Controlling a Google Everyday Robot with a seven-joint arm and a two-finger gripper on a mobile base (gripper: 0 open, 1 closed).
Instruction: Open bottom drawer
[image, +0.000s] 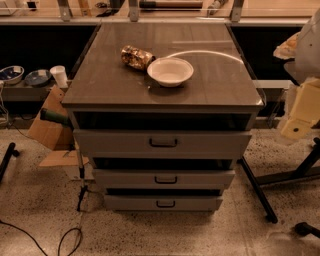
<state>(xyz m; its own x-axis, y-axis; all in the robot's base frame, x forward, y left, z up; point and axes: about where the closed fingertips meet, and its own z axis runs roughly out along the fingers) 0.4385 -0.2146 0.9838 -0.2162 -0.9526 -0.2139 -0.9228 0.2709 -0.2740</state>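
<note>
The grey cabinet (100, 90) stands in the middle of the camera view with three drawer fronts stacked. The bottom drawer (130, 202) is the lowest and smallest-looking front, with a small dark bar handle (165, 204) at its centre. Its front sits just above the floor and none of its interior shows. The mid-sized front (120, 178) and the widest top front (110, 143) are above it. My gripper (300, 112) shows as cream and white parts at the right edge, level with the cabinet top, well right of and above the bottom drawer.
A white bowl (170, 71) and a crumpled shiny packet (136, 56) lie on the cabinet top. A cardboard box (47, 125) and cables (70, 240) are left of the cabinet. A black slanted leg (257, 190) stands right of it. A cup (59, 76) sits on a left shelf.
</note>
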